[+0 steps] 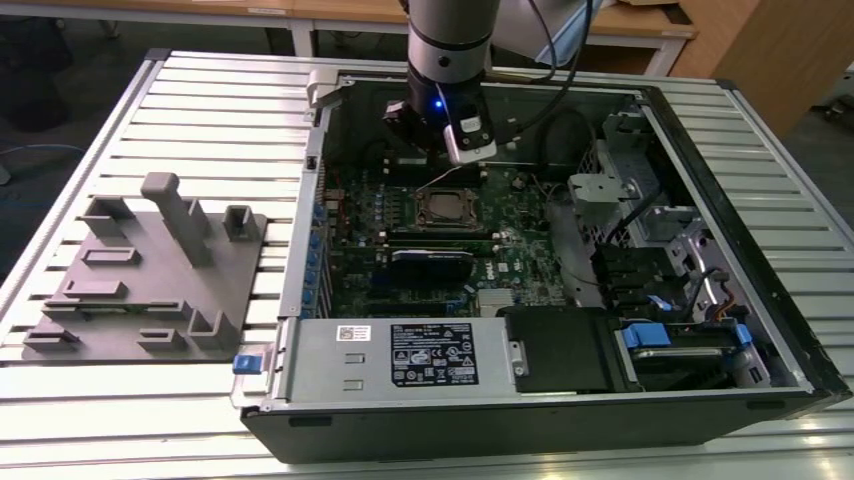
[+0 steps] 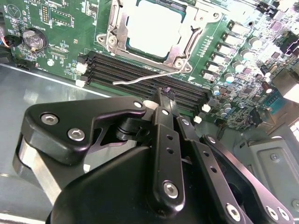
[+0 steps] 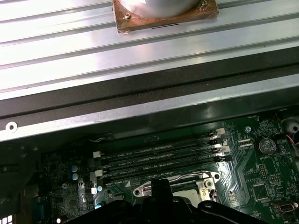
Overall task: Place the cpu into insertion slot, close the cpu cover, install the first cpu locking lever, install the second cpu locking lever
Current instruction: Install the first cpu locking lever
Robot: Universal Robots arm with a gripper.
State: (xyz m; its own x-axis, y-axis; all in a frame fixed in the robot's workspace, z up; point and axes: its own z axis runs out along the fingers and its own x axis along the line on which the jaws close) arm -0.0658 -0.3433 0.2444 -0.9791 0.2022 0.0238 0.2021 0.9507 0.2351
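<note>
cpu sits in the insertion slot, just above centre of the exterior view, with the cpu cover lying flat around it. one thin locking lever sticks out loose over the memory slots. gripper hovers just beside that lever, jaws closed together on nothing.
</note>
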